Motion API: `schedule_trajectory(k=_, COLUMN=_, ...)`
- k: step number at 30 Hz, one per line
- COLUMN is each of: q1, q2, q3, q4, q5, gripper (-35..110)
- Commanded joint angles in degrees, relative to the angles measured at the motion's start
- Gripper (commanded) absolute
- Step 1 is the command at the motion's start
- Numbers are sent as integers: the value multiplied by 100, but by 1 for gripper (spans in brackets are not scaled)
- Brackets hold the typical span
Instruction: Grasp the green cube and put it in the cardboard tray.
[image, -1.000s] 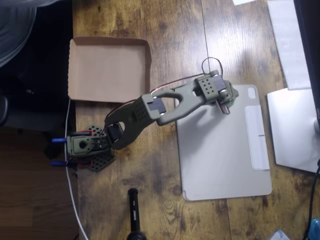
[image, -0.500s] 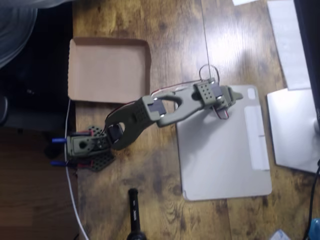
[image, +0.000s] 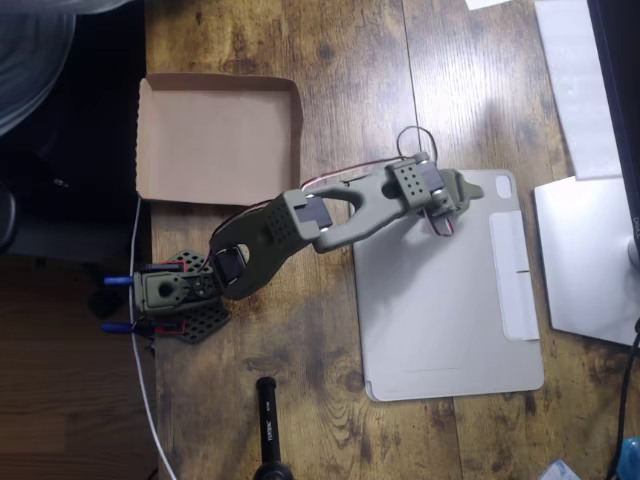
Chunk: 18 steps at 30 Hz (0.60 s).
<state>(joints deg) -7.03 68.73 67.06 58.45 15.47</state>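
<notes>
A dark wooden table (image: 350, 60) of wide planks carries everything. On it lie the empty cardboard tray (image: 215, 138) at upper left, a grey tablet cover (image: 440, 300) at centre right and the arm's base (image: 175, 295) at the left edge. A black cylinder (image: 268, 420) lies near the bottom edge, with pale sheets (image: 585, 260) at the right.

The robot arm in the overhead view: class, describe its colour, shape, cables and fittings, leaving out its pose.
The arm is matte olive green, made of chunky printed links with a slotted opening and rows of small dots on its boxy motor housings. Red and dark cables run along it, with a thin wire loop near the gripper. Its base sits on a dark perforated plate with blue-tipped parts.
</notes>
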Motion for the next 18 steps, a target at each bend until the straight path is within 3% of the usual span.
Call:
schedule_trajectory(k=1, q1=-158, q2=378, q3=62, q4=-44, q5=97, gripper=38)
schedule_trajectory(k=13, q1=-44, q2=369, q3=185, q4=-475, q5=132, gripper=9)
schedule_trajectory(k=18, q1=-9, q2=369, q3=369, q4=-633, q5=97, gripper=7)
